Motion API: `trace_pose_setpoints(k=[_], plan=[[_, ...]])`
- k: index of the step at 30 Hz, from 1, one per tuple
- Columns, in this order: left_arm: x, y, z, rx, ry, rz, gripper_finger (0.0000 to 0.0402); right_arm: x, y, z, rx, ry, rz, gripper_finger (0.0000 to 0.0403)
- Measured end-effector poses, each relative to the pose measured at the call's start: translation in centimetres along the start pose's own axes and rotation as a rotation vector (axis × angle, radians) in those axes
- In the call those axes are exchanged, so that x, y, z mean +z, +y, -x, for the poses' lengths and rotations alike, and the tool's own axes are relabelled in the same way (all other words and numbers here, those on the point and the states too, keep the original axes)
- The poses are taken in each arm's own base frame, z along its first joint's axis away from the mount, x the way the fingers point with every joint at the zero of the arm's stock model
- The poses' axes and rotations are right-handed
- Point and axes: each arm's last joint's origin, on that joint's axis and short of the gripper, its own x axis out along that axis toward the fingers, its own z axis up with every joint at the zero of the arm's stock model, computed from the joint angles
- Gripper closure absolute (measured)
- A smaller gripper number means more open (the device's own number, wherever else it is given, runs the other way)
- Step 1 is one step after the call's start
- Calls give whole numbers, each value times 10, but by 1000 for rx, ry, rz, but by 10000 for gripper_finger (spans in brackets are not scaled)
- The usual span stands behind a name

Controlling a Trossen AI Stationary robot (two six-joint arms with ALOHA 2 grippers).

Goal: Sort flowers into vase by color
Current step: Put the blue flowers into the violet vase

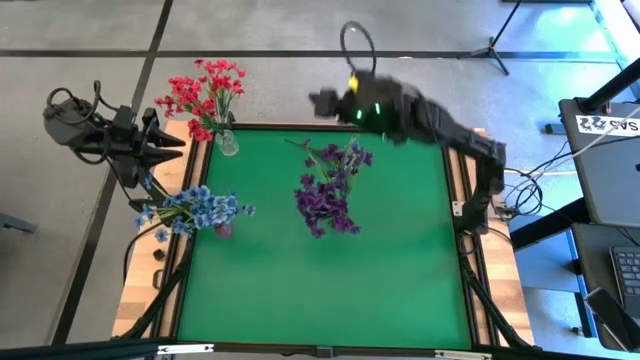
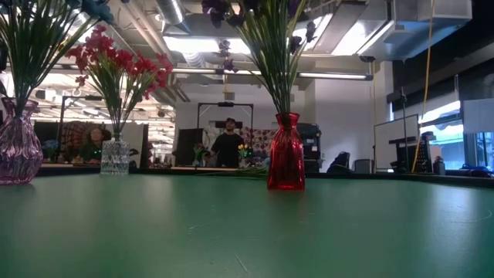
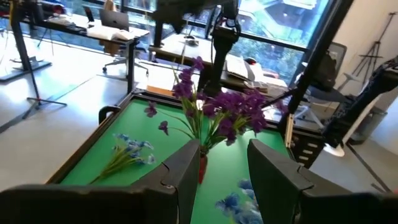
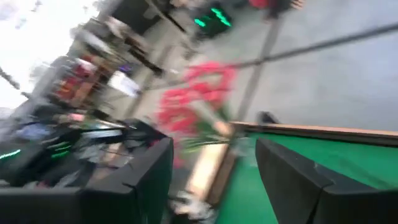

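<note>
Left gripper sits off the table's left edge, near the far corner, empty, jaws apart per its wrist view. It's parked just outside the red flowers and above-left of the blue flowers.

Red flowers: in a clear glass vase at the far-left corner of the green table. Blue flowers: in a purple-tinted vase by the left edge, blossoms leaning out over the rim of the mat. Purple flowers: in a red vase around mid-table. One blue sprig looks to be lying loose on the mat just beyond that bunch; can't tell for sure it isn't in the vase.

Right gripper hangs past the far edge of the table, arm stretched over from the right side. Jaws apart, nothing between them in its wrist view.

Handling, my read: sprigs are very light, stems thin and springy, blossoms soft and easy to crush or snag. Pinch low-to-mid stem, not the heads. Vases are narrow-necked, glassy, tippy: feed stems in straight down, no side load.
</note>
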Motion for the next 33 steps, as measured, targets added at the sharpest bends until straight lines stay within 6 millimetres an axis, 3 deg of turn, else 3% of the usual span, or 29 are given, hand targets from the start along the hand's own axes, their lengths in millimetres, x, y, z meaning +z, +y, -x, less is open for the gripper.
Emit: trace_pose_setpoints(k=[8,14,17,20,25,29,33], plan=[[-2,2,0,28,6,50,271,84,-78,-38,-147,42,68,173],[-3,2,0,36,8,189,271,139,-150,-56,-140,211,239,173],[-2,3,0,78,-22,256,271,157,-186,-63,-118,316,405,173],[-1,6,0,152,-79,315,271,160,-214,-68,-109,442,658,173],[1,9,1,237,-153,374,271,137,-258,-100,-216,727,978,173],[1,10,2,286,-198,404,271,125,-291,-135,-226,795,952,173],[2,11,2,323,-229,404,271,129,-312,-144,-58,797,818,173]])
